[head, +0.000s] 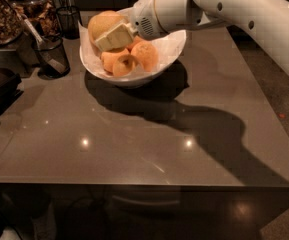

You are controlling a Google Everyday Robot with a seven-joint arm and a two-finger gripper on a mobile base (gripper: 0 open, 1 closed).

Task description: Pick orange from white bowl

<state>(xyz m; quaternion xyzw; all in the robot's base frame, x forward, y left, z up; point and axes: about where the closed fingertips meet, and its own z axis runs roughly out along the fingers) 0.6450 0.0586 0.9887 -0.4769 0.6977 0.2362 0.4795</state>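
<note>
Looking at smooth grey table [134, 149]: white arm [244, 4] reaches into glossy white bowl [171, 49], back-left. Big pale orange [104, 23] is above smaller fruits [145, 55], bowl's left side; firm, round, matte, prob. light, so a grip across its middle suits it. Gripper [115, 35] lies against it; can't tell if closed.

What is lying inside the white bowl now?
Smaller deeper-orange fruits; the large pale orange is above them, against the gripper; can't tell if it's held. The gripper covers the orange's lower side; the bottom of the white bowl is hidden.
</note>
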